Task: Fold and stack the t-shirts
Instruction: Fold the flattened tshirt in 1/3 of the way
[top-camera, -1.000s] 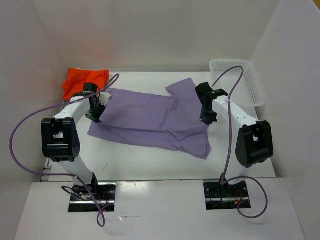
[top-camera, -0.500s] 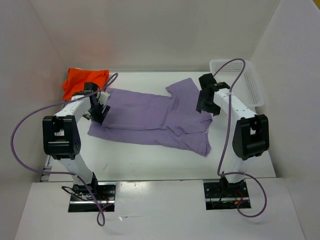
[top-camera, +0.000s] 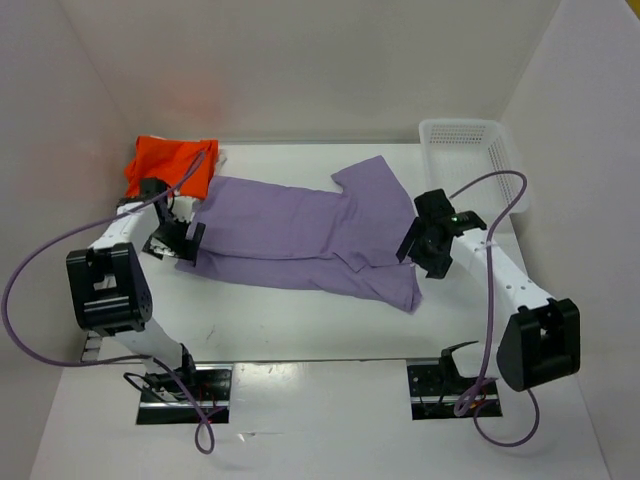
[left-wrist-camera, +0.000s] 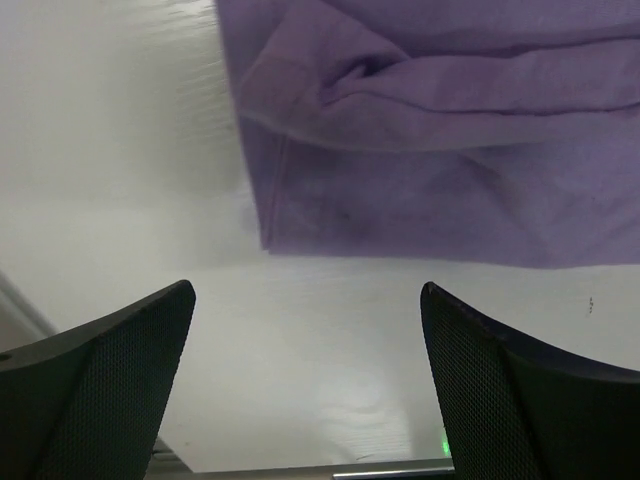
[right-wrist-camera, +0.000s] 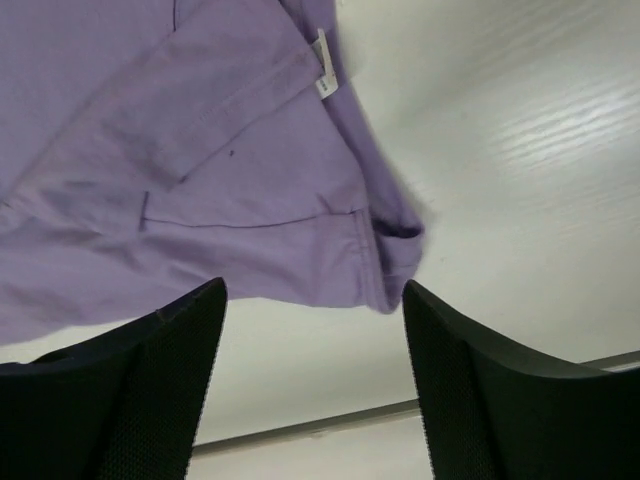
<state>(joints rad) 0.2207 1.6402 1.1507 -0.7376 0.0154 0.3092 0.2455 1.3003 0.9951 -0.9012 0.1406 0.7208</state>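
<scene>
The lavender t-shirt (top-camera: 300, 238) lies folded lengthwise across the middle of the table, one sleeve pointing to the far side. Its left corner (left-wrist-camera: 400, 190) fills the top of the left wrist view, and its right hem with a small white label (right-wrist-camera: 240, 180) shows in the right wrist view. My left gripper (top-camera: 176, 240) (left-wrist-camera: 305, 300) is open just off the shirt's left end, with bare table between its fingers. At the shirt's right end my right gripper (top-camera: 424, 250) (right-wrist-camera: 312, 290) is open too, holding nothing. The orange t-shirt (top-camera: 170, 164) sits bunched at the far left corner.
A white perforated basket (top-camera: 476, 160) stands at the far right against the wall. White walls close in the table on the left, back and right. Purple cables loop from both arms over the table's sides.
Both grippers were shut at the purple shirt's ends and have opened and let it go. The left has drawn back to the left, the right toward the near right.
</scene>
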